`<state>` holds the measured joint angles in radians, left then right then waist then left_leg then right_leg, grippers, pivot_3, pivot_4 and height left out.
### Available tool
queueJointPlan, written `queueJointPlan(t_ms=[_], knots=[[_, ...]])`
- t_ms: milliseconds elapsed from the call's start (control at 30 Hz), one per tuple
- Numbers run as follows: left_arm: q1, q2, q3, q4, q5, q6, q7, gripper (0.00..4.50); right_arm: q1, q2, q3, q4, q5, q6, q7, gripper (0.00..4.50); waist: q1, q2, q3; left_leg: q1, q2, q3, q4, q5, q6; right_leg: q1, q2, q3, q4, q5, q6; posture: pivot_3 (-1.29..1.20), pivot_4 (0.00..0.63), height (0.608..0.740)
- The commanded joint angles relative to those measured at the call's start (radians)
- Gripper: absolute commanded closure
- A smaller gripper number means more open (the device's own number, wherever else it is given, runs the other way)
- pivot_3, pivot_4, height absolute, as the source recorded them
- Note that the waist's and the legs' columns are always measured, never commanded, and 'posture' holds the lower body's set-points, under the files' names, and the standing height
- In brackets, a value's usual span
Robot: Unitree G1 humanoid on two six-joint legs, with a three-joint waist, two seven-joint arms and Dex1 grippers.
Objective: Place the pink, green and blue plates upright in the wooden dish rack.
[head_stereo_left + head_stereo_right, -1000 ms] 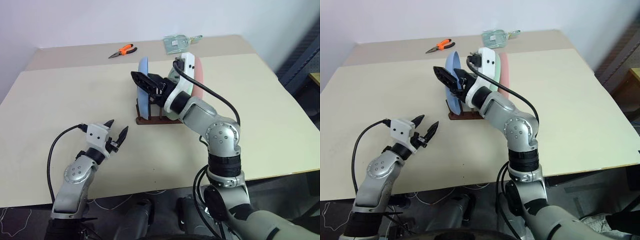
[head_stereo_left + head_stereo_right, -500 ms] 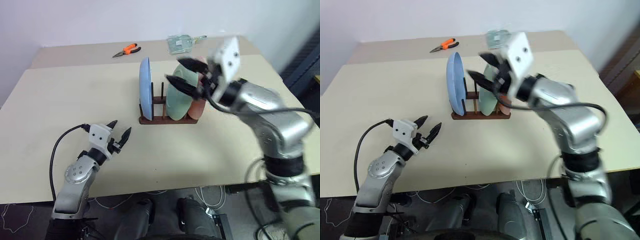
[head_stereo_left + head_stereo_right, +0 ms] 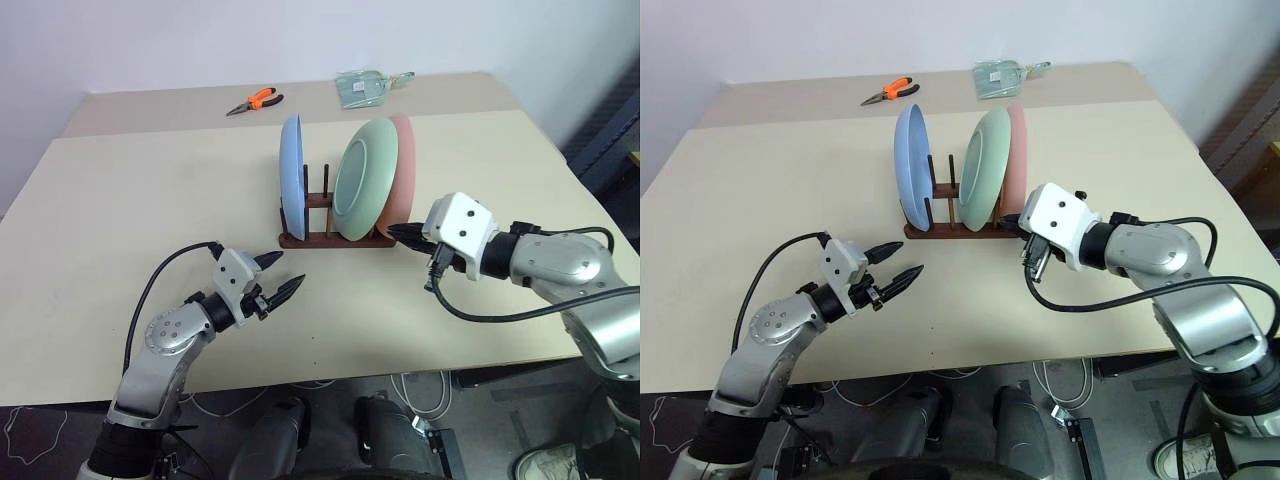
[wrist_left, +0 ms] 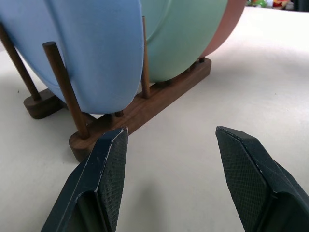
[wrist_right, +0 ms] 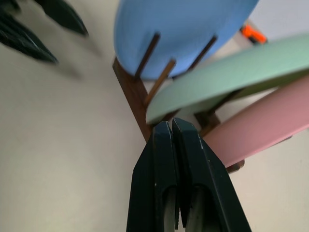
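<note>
Now that the right pincer (image 3: 1012, 221) has let go and closed empty — left pincer (image 3: 277, 277) apart — blue plate (image 3: 291, 178), green plate (image 3: 364, 178) and pink plate (image 3: 402, 178) all stand in the rack (image 3: 330, 240).

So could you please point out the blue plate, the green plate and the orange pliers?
blue plate (image 3: 291, 178), left eye view, its rim.
green plate (image 3: 363, 178), left eye view, middle of its face.
orange pliers (image 3: 252, 101), left eye view, its handles.

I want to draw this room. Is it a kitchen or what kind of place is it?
Probably a workroom or lab, not a kitchen. The wooden dish rack with its plates stands on a plain beige table by a bare wall, and orange pliers lie at the far edge.
</note>
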<state>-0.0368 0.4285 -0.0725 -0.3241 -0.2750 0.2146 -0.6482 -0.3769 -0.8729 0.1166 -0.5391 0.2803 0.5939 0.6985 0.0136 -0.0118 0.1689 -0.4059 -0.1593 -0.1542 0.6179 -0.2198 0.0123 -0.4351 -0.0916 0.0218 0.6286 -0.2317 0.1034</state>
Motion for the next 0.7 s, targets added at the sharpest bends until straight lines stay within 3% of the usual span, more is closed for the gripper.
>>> queueJointPlan(t_ms=[33, 467, 700], knots=[[0.0, 0.001, 0.001, -0.039, -0.006, -0.005, -0.002, 1.53, -0.055, 0.032, 0.038, 0.035, -0.081, -0.045, -0.021, 4.46, -0.001, 0.0, 0.0, 0.0, 0.0, 0.0, 0.0, 0.0, 0.0, 0.0, 0.0, 0.0, 0.0, 0.0, 0.0, 0.0, 0.15, 0.74], [0.037, -0.009, 0.003, -0.064, 0.002, -0.002, 0.031, 1.53, -0.171, 0.169, 0.095, 0.039, -0.136, -0.067, 0.007, 4.46, 0.0, 0.0, 0.0, 0.0, 0.0, 0.0, 0.0, 0.0, 0.0, 0.0, 0.0, 0.0, 0.0, 0.0, 0.0, 0.0, 0.15, 0.74], [0.036, -0.014, -0.002, -0.052, 0.007, -0.008, 0.037, 1.53, -0.161, 0.157, 0.085, 0.032, -0.159, -0.061, 0.024, 4.46, 0.0, 0.0, 0.0, 0.0, 0.0, 0.0, 0.0, 0.0, 0.0, 0.0, 0.0, 0.0, 0.0, 0.0, 0.0, 0.0, 0.15, 0.74]])
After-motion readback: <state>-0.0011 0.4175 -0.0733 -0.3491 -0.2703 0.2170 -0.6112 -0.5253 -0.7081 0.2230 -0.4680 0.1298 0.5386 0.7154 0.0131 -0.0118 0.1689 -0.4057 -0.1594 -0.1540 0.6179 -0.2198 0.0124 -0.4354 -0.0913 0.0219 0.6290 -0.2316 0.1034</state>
